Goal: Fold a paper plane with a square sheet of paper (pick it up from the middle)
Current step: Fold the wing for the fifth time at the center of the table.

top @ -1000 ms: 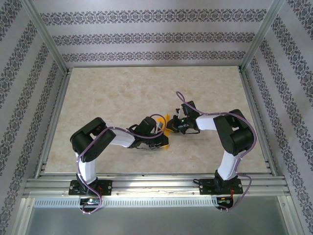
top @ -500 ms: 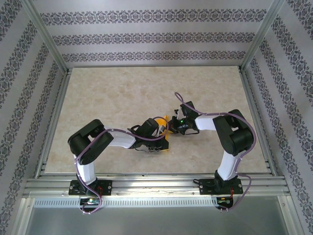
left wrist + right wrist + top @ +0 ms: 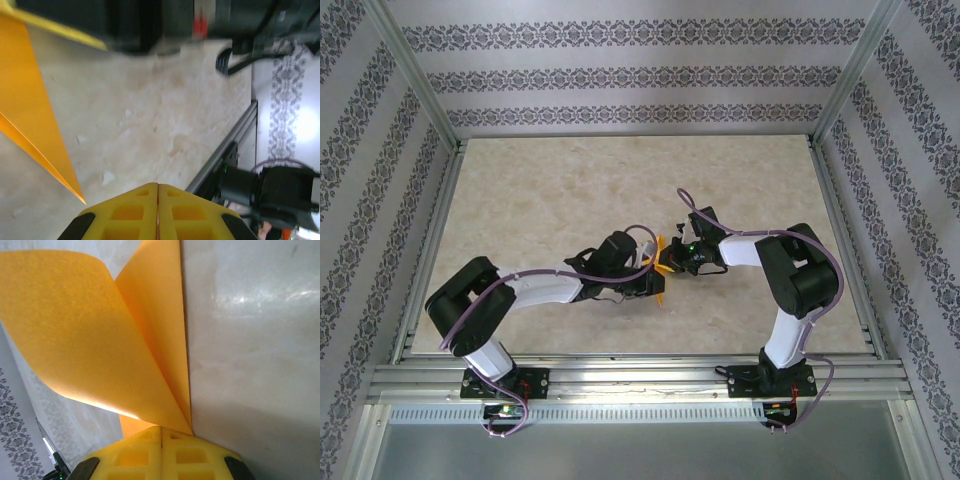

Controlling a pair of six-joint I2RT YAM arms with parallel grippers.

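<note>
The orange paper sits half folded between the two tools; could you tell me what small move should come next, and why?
Probably slide the shut left tool sideways onto the orange paper and press its crease down. The right tool is shut on the fold's corner, one flap curls up loose, and the left tool holds nothing, beside the paper's point.

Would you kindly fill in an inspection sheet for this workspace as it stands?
Surface: beige marbled tabletop, faint marks.
Job's things: orange paper, partly folded, one flap curling up, lying between the two arms' tips.
Clutter: nothing seen.
Grippers: left gripper shut, beside the paper's pointed corner; right gripper shut, tips at the fold's end, pinch unclear.
Cables: purple cables run along both arms, with a loose loop by the right wrist.
Surroundings: patterned walls, aluminium frame.
</note>
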